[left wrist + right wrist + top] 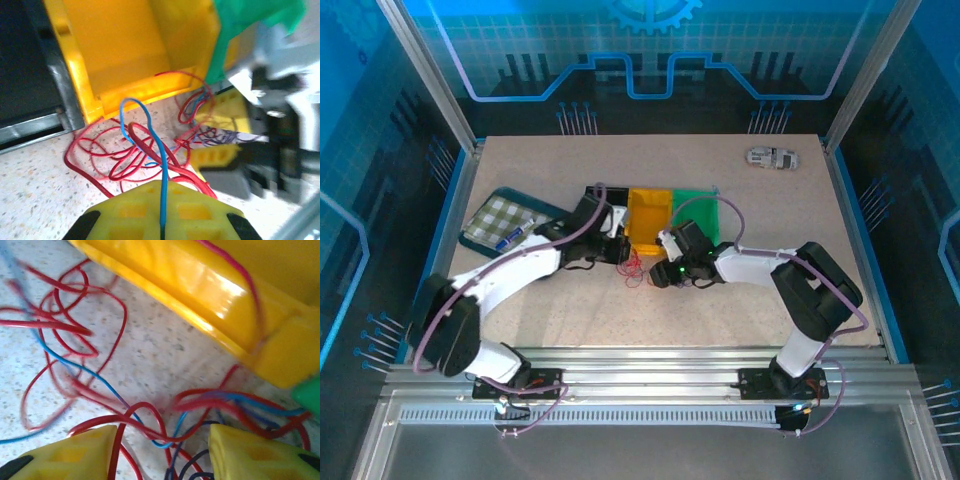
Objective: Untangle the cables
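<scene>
Cables [137, 131] may knot tighter if my left gripper [161, 200], clenched on the blue strand [163, 167], pulls while my right gripper [162, 437] gapes loose.

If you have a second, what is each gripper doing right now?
Left gripper: shut on the blue cable.
Right gripper: open, jaws straddling tangled cables.

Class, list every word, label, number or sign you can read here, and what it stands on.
No words or numbers can be read.
The blue gear-shaped sign on the back wall: no lettering.
The small grey-and-white object on the speckled table: markings, if any, too small to read.
</scene>
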Action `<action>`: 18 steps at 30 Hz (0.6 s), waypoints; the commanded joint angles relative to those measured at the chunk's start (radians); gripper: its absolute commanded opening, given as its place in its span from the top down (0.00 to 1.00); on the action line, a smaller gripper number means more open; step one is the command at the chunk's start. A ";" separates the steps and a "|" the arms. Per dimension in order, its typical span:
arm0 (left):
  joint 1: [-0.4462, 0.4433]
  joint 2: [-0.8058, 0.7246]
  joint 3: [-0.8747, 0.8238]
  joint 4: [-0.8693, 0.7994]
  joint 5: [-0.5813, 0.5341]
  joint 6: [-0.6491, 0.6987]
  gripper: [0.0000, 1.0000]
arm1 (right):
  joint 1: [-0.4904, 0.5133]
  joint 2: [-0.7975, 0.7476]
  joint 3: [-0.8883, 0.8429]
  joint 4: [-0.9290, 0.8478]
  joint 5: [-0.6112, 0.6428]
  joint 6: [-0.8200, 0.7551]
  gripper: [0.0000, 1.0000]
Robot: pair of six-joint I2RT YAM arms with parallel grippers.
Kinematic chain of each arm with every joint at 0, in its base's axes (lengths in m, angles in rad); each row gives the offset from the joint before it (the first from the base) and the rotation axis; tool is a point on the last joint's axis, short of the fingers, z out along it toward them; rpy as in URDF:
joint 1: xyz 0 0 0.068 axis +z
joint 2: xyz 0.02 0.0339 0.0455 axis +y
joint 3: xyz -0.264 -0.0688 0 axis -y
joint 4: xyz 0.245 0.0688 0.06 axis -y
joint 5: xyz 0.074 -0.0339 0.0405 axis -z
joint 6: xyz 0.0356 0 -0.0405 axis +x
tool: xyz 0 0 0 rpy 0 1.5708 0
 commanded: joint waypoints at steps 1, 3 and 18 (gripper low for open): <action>0.077 -0.107 0.020 -0.111 0.083 -0.006 1.00 | -0.042 0.038 -0.051 -0.080 0.084 0.090 0.50; 0.130 -0.169 0.009 -0.103 0.086 -0.038 1.00 | -0.056 0.049 -0.063 -0.078 0.089 0.108 0.50; 0.246 -0.196 0.182 -0.249 0.033 -0.031 1.00 | -0.083 0.041 -0.114 -0.067 0.079 0.124 0.50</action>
